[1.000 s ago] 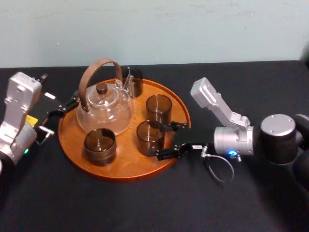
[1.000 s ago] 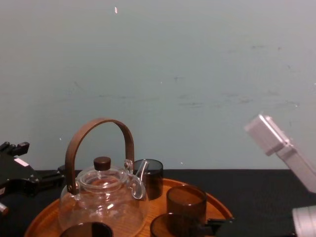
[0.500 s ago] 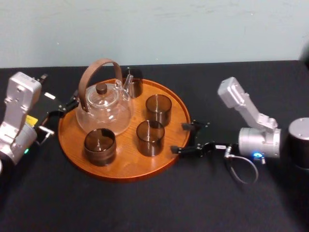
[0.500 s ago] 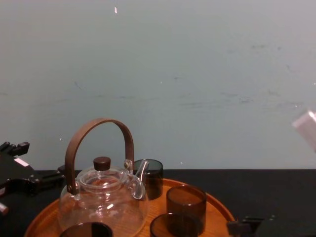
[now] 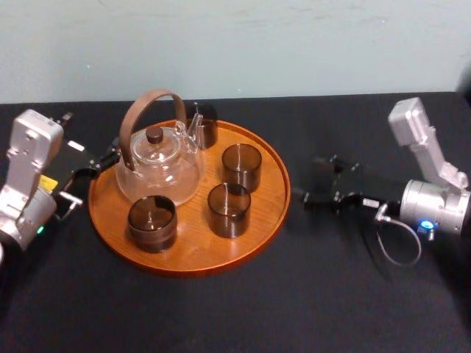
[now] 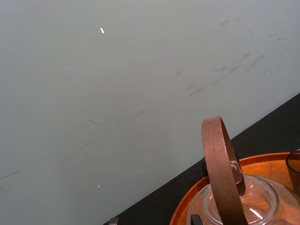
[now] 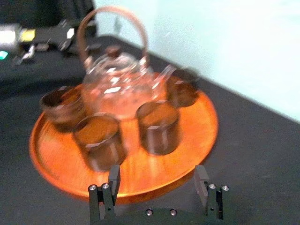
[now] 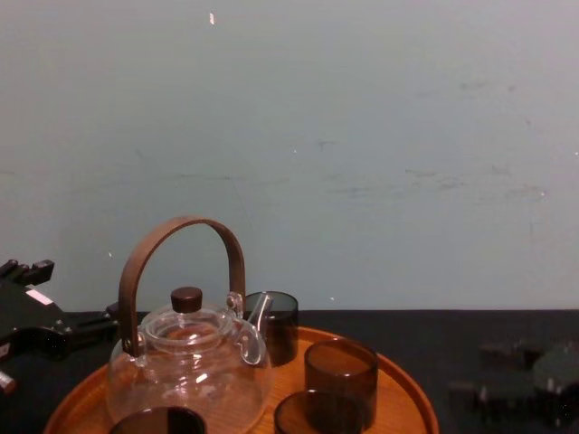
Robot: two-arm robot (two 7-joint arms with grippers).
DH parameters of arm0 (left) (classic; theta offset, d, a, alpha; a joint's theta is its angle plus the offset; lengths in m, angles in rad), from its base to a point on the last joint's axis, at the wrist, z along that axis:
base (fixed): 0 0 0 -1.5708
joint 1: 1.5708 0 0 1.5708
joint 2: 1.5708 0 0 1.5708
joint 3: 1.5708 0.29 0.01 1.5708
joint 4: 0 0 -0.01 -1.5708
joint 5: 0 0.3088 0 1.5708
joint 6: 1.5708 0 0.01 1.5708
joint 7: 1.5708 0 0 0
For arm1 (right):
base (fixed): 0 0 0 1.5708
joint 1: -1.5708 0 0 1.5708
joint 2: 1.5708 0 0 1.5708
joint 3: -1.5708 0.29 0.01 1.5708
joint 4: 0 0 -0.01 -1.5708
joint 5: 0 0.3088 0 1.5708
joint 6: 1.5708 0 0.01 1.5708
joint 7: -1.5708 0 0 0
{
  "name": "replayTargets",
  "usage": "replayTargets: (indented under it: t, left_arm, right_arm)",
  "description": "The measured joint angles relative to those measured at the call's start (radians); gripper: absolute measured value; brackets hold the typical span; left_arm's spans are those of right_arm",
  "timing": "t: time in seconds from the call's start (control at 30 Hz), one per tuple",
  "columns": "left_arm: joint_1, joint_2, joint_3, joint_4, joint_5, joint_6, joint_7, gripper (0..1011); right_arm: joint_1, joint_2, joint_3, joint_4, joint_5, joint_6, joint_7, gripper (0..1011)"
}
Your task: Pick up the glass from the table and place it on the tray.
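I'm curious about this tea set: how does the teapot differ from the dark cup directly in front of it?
The teapot is clear glass; the cup is smoky brown. The teapot has an arched brown handle, a knobbed lid and a spout; the cup is a plain open cylinder. The teapot is taller and wider than the cup. Both stand upright on the tray.

Soft even light; small glints on teapot (image 5: 158, 169); black table (image 5: 235, 309) dark.

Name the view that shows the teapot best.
Head view: the teapot shows almost whole, handle to base. Chest view cuts off its base; left wrist view catches its handle and top; right wrist view has glasses before it.
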State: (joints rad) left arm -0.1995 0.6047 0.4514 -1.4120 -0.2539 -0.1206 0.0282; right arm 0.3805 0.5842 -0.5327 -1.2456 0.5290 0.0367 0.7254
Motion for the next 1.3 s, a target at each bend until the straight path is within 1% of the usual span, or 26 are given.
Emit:
replayTargets:
  t: [0.03, 0.13, 0.17, 0.27, 0.3, 0.37, 0.4, 0.43, 0.47, 0.53, 0.57, 0.67, 0.83, 0.97, 1.3]
  left_arm:
    - [0.0, 0.0, 0.0, 0.0, 0.0, 0.0, 0.0, 1001]
    - [0.0, 0.0, 0.0, 0.0, 0.0, 0.0, 0.0, 1001]
    - [0.0, 0.0, 0.0, 0.0, 0.0, 0.0, 0.0, 1001]
    - [0.0, 0.0, 0.0, 0.0, 0.0, 0.0, 0.0, 1002]
    - [0.0, 0.0, 0.0, 0.0, 0.0, 0.0, 0.0, 1001]
    - [0.0, 0.0, 0.0, 0.0, 0.0, 0.0, 0.0, 1001]
    - [0.0, 0.0, 0.0, 0.0, 0.0, 0.0, 0.0, 1001]
    - [0.0, 0.0, 0.0, 0.0, 0.0, 0.0, 0.0, 1001]
    - [0.0, 0.0, 0.0, 0.0, 0.0, 0.0, 0.0, 1001]
    - [0.0, 0.0, 0.0, 0.0, 0.0, 0.0, 0.0, 1001]
    - [0.0, 0.0, 0.0, 0.0, 0.0, 0.0, 0.0, 1001]
    - [0.0, 0.0, 0.0, 0.0, 0.0, 0.0, 0.0, 1001]
    - [0.0, 0.0, 0.0, 0.0, 0.0, 0.0, 0.0, 1001]
    - [0.0, 0.0, 0.0, 0.0, 0.0, 0.0, 0.0, 1001]
    - [0.0, 0.0, 0.0, 0.0, 0.0, 0.0, 0.0, 1001]
  right_arm:
    - [-0.007, -0.006, 0.018, -0.001, 0.011, -0.012, -0.018, 1002]
    - [-0.014, -0.016, 0.043, -0.001, 0.019, -0.034, -0.047, 1002]
    - [-0.019, -0.026, 0.06, 0.001, 0.023, -0.048, -0.07, 1002]
    - [-0.023, -0.044, 0.082, 0.005, 0.022, -0.069, -0.112, 1002]
    - [-0.025, -0.057, 0.097, 0.01, 0.02, -0.078, -0.143, 1002]
    - [-0.028, -0.071, 0.111, 0.014, 0.015, -0.086, -0.176, 1003]
    - [-0.03, -0.085, 0.122, 0.018, 0.007, -0.096, -0.211, 1002]
    - [-0.03, -0.085, 0.122, 0.018, 0.007, -0.096, -0.211, 1002]
    - [-0.032, -0.1, 0.134, 0.023, -0.002, -0.106, -0.247, 1002]
    - [-0.034, -0.115, 0.144, 0.027, -0.014, -0.116, -0.286, 1002]
    - [-0.036, -0.129, 0.153, 0.032, -0.027, -0.123, -0.321, 1002]
    - [-0.036, -0.153, 0.166, 0.043, -0.047, -0.131, -0.379, 1002]
    - [-0.033, -0.184, 0.185, 0.068, -0.087, -0.151, -0.452, 1002]
    - [-0.03, -0.191, 0.191, 0.085, -0.11, -0.153, -0.471, 1003]
    - [-0.033, -0.188, 0.19, 0.099, -0.156, -0.149, -0.469, 1002]
